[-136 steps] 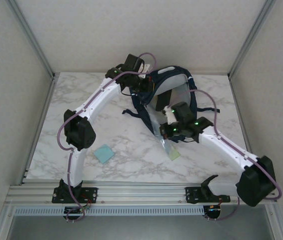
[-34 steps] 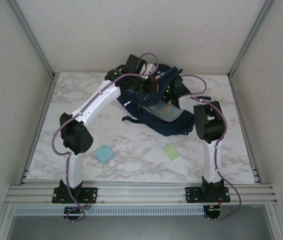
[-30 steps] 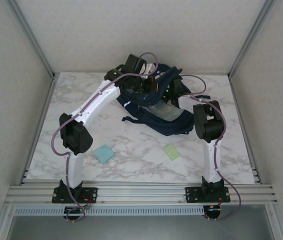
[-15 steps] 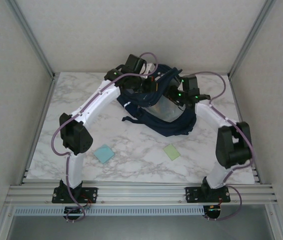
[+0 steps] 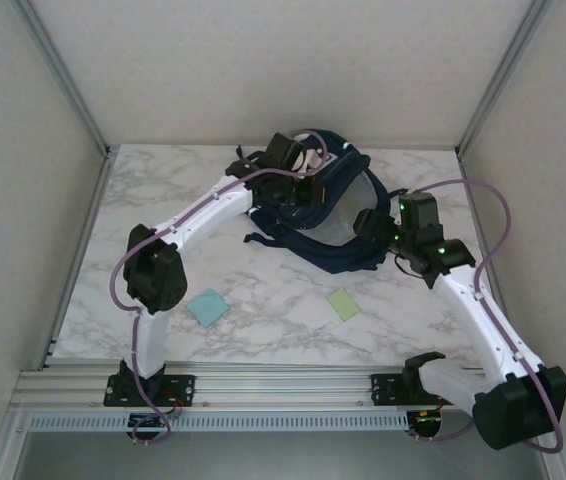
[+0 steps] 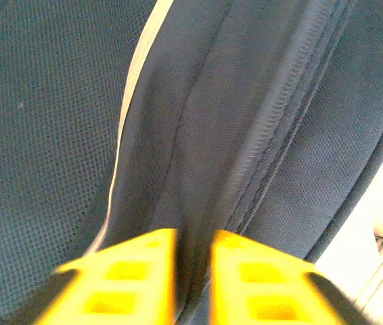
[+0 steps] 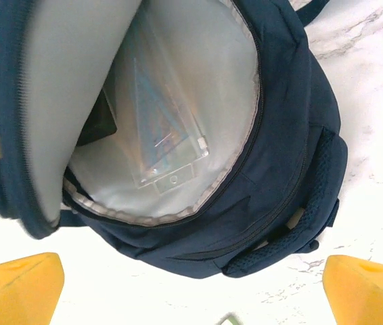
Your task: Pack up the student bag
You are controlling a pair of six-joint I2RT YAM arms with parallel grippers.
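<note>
Two loose squares short of packed, by the look: blue square [image 5: 207, 307], green square [image 5: 343, 303], both near-side of the student bag [image 5: 341, 255] at far centre. Mouth gaping toward the right gripper [image 7: 191, 288], spread wide, empty. Left gripper [image 6: 191, 271] narrow astride a flap fold; cannot tell whether pinching. Puts green nearer the right gripper.

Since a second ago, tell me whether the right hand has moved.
Yes. The right hand has drawn back out of the student bag, rightward and toward the table's near edge, closer to the unmoved green square.
</note>
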